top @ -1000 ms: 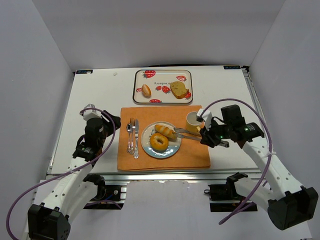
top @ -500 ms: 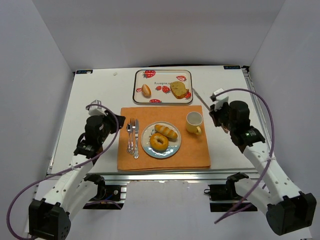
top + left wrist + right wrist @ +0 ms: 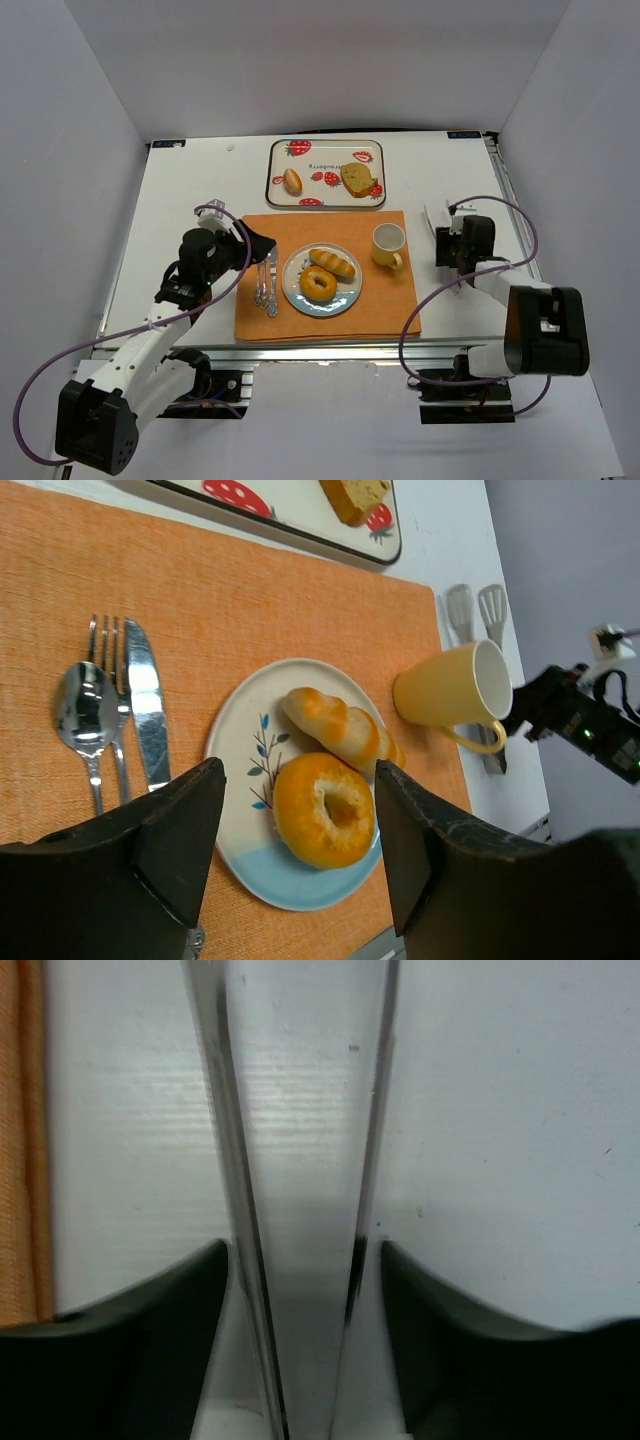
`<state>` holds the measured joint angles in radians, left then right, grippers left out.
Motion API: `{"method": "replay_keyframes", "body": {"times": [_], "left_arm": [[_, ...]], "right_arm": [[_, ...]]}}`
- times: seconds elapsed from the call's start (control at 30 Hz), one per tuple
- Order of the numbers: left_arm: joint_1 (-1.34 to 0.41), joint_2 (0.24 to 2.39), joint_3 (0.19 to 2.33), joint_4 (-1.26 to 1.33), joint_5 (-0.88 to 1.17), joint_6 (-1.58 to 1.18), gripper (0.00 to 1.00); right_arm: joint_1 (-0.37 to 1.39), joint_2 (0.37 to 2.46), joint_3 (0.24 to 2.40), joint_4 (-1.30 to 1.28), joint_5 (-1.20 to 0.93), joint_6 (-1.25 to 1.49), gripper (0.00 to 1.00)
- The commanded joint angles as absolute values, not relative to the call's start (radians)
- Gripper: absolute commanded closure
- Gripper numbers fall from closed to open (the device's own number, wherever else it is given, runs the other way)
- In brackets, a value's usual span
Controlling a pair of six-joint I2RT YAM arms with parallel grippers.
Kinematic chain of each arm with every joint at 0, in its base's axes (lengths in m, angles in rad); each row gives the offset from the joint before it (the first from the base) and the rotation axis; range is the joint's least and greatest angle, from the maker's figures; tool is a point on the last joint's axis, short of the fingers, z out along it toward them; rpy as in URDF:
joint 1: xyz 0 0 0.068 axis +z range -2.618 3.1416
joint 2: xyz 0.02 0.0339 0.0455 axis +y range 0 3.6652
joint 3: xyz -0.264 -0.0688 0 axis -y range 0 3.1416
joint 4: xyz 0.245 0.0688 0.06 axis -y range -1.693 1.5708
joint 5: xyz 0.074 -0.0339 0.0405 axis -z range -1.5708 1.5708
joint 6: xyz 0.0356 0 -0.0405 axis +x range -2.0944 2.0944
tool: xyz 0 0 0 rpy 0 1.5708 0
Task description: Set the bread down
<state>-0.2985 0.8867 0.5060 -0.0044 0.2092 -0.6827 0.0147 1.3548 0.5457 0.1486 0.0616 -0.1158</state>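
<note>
Bread roll [image 3: 331,262] sits on the plate [image 3: 346,295] at the table's [image 3: 200,190] centre, left gripper [image 3: 300,775] wide and empty just left of it, right gripper [image 3: 303,1250] parted astride the tongs [image 3: 459,610] by the right edge; lift off crooked and you'll likely drag them into the cup [image 3: 388,243].

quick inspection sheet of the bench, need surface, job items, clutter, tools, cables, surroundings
surface: white table, orange placemat near the arms
job's things: bread roll and bagel on the plate; small roll and bread slice on the strawberry tray at the far side
clutter: yellow mug right of the plate; spoon, fork, knife left of it; tongs on the table beside the mat
tools: left tool open, empty, above the mat; right tool open, straddling the tongs
cables: a purple cable loops off each arm
surroundings: plain walls on three sides
</note>
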Motion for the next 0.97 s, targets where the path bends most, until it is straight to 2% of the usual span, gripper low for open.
{"method": "replay_keyframes", "body": {"times": [0.0, 0.1, 0.23, 0.4, 0.53, 0.8, 0.93], "left_arm": [[-0.343, 0.874, 0.519, 0.006, 0.216, -0.646, 0.29], [-0.373, 0.882, 0.509, 0.006, 0.195, -0.638, 0.28], [-0.387, 0.907, 0.523, -0.032, 0.187, -0.624, 0.28], [-0.391, 0.914, 0.540, -0.028, 0.183, -0.601, 0.28], [-0.402, 0.925, 0.529, 0.036, 0.184, -0.603, 0.29], [-0.426, 0.939, 0.549, 0.041, 0.164, -0.598, 0.33], [-0.437, 0.923, 0.535, 0.051, 0.141, -0.617, 0.33]], "right_arm": [[-0.034, 1.405, 0.569, 0.177, 0.011, -0.129, 0.27], [-0.057, 1.410, 0.592, 0.124, -0.047, -0.147, 0.11], [-0.084, 1.333, 0.644, 0.054, -0.075, -0.189, 0.11], [-0.069, 1.255, 0.828, -0.081, 0.052, -0.167, 0.11], [-0.064, 1.273, 0.991, -0.178, 0.042, -0.129, 0.11], [-0.003, 1.356, 1.123, -0.261, -0.076, -0.080, 0.11], [0.054, 1.406, 1.178, -0.284, -0.028, -0.087, 0.10]]}}
